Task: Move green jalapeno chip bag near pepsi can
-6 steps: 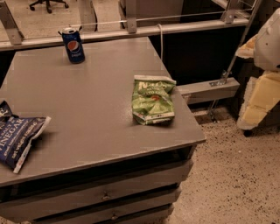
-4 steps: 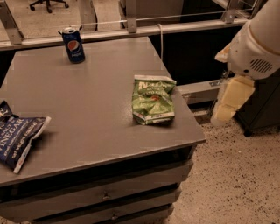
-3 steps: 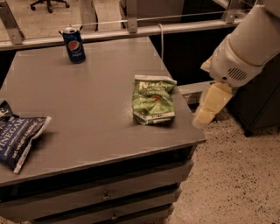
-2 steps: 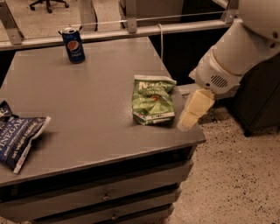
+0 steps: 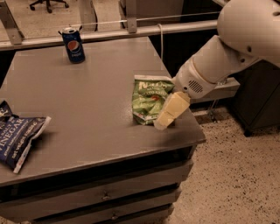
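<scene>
Swung in from the right over the past two seconds, the robot's white arm now reaches across the right edge of the grey table, while the bags and the can lie where they were. Nearest the camera, the table's drawer fronts face a speckled floor. At the near left edge lies a dark-blue "VINEGAR" bag, flat and partly cut off by the frame. Further in, toward the right side, the green jalapeno chip bag lies flat on the tabletop, its lettering at the far end. The cream-coloured gripper angles down and to the left at the bag's near right corner, overlapping its right edge in this view; whether it is touching the bag cannot be told, but it is almost fully open, and it visibly holds nothing. The pepsi can stands upright at the far left of the table, well apart from the green bag. Behind it runs a pale rail, and beyond that the base of an office chair.
</scene>
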Tool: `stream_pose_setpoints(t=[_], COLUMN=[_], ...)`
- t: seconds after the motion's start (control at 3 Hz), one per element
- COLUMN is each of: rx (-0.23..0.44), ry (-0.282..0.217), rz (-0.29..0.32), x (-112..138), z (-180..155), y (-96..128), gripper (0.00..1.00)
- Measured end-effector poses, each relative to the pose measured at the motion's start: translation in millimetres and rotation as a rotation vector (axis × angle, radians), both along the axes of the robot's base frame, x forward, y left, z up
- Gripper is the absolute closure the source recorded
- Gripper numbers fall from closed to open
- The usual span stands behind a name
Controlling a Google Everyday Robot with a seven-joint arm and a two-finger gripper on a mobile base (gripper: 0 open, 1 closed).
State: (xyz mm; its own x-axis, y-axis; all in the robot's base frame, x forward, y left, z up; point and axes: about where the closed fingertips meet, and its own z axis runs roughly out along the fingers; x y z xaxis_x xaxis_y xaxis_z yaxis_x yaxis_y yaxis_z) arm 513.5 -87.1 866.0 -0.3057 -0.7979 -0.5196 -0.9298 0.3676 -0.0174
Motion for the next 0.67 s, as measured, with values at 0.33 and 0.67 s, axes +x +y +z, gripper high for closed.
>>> stream_pose_setpoints(t=[0.33,0.67], rx=[0.044,0.064], ry=[-0.003,-0.015], rz=[-0.003,-0.004], x=[5,8], z=[-13,-27], y=[18,23], gripper=[0.17,0.41])
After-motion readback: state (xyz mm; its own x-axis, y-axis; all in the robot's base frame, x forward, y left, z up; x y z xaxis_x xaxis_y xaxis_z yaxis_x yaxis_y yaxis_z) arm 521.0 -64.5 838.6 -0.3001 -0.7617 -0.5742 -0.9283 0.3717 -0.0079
